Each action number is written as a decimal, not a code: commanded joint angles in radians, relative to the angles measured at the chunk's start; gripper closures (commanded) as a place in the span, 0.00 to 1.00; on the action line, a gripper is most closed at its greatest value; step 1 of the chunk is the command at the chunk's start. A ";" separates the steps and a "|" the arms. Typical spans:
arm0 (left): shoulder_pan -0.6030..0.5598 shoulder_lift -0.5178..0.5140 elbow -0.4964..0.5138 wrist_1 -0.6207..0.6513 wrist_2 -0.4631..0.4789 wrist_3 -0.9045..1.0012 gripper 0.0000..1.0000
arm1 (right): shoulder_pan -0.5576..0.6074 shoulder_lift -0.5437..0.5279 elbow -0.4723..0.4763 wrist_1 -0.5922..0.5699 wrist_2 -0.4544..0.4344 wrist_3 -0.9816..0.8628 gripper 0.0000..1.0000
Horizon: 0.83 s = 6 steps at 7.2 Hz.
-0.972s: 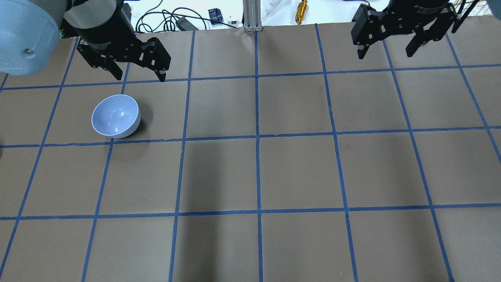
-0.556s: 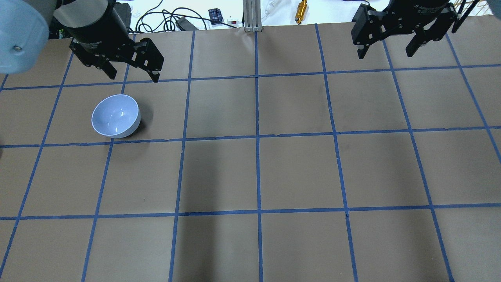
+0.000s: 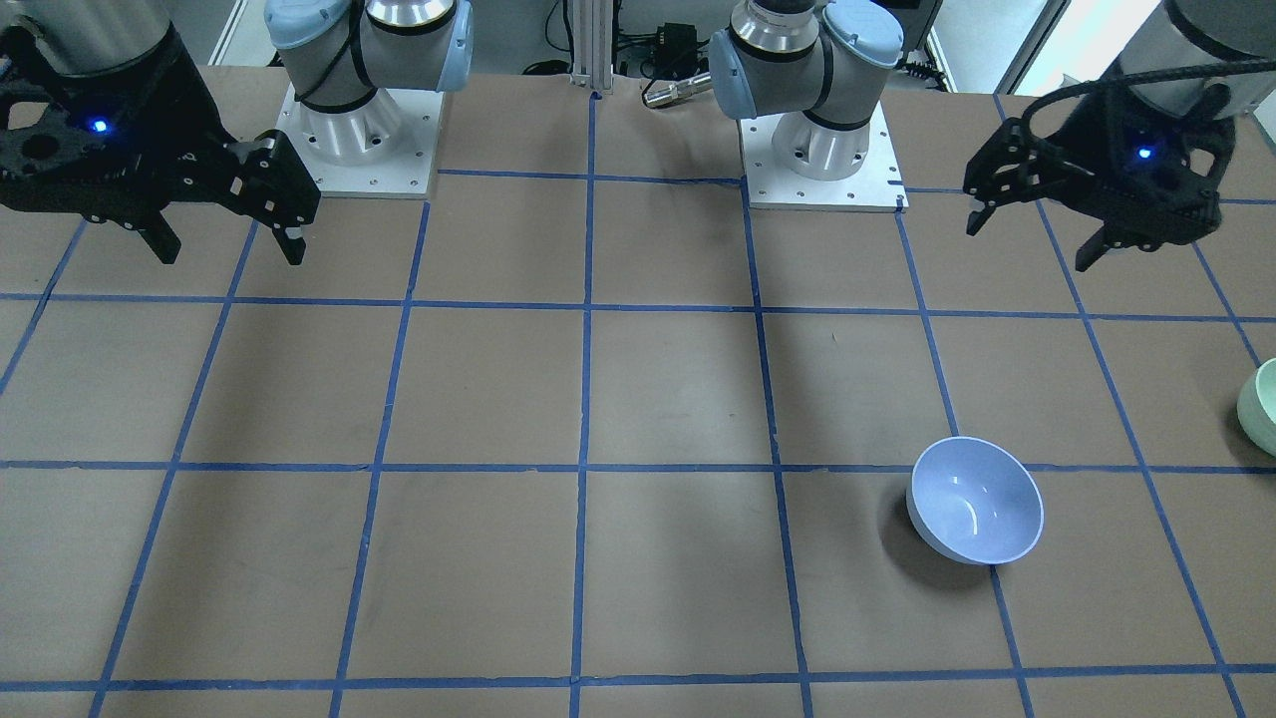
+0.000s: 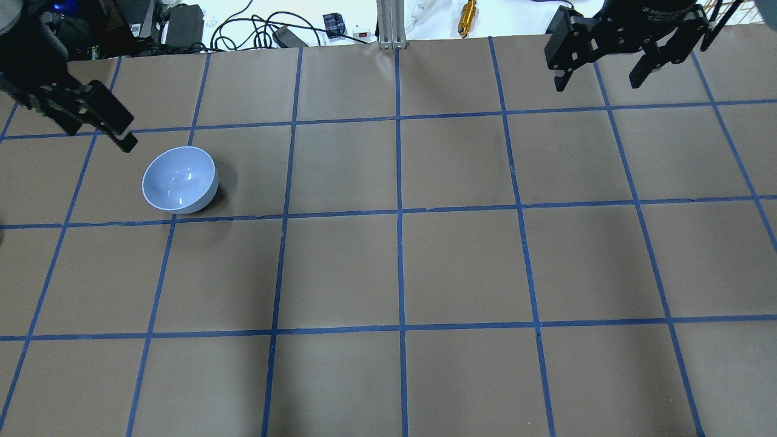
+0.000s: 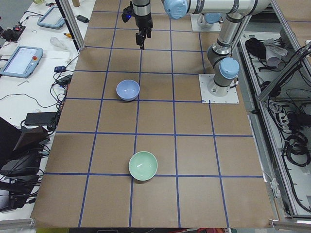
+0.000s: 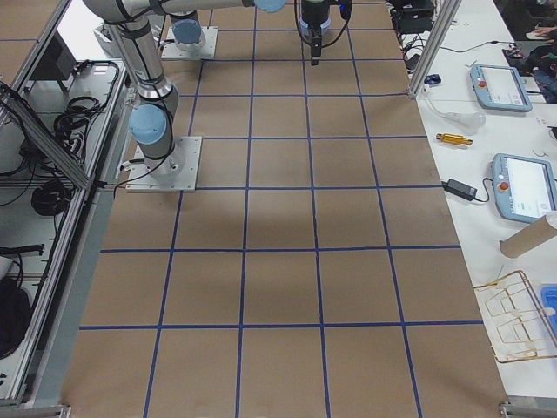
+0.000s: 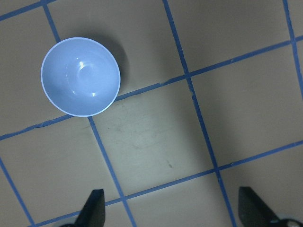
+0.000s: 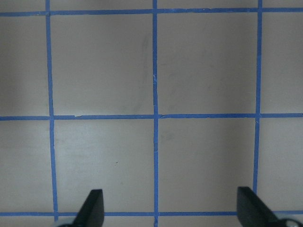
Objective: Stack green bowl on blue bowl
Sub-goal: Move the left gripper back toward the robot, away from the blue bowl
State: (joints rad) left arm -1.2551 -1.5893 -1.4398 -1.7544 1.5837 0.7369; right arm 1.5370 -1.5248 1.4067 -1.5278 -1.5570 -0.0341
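Observation:
The blue bowl [image 4: 179, 180] stands upright and empty on the brown paper table at the robot's left; it also shows in the front view [image 3: 975, 514] and the left wrist view [image 7: 80, 76]. The green bowl [image 5: 143, 165] stands upright further to the robot's left, cut by the front view's right edge [image 3: 1261, 407] and out of the overhead view. My left gripper [image 4: 97, 136] is open and empty, raised above the table between the two bowls and behind them [image 3: 1032, 244]. My right gripper [image 4: 598, 85] is open and empty, high over the far right of the table [image 3: 231, 254].
The two arm bases [image 3: 822, 150] [image 3: 359, 130] stand at the robot's edge of the table. An aluminium post [image 4: 388, 24], cables and a brass part [image 4: 467, 18] lie beyond the far edge. Blue tape lines grid the table [image 4: 461, 267].
My left gripper has swung left in the overhead view, from behind the blue bowl to past its left side. The bowls and the right gripper have not moved.

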 commanded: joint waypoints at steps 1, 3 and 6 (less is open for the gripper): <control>0.237 -0.036 0.010 -0.004 0.002 0.410 0.00 | 0.000 -0.001 0.000 0.000 0.000 -0.001 0.00; 0.392 -0.114 0.006 0.103 0.040 0.740 0.00 | 0.000 0.000 0.000 0.000 0.000 -0.001 0.00; 0.578 -0.291 -0.011 0.371 0.084 1.161 0.00 | 0.000 -0.001 0.000 0.000 0.000 -0.001 0.00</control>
State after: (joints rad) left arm -0.7522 -1.7991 -1.4417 -1.5205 1.6450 1.7069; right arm 1.5369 -1.5255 1.4066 -1.5279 -1.5570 -0.0353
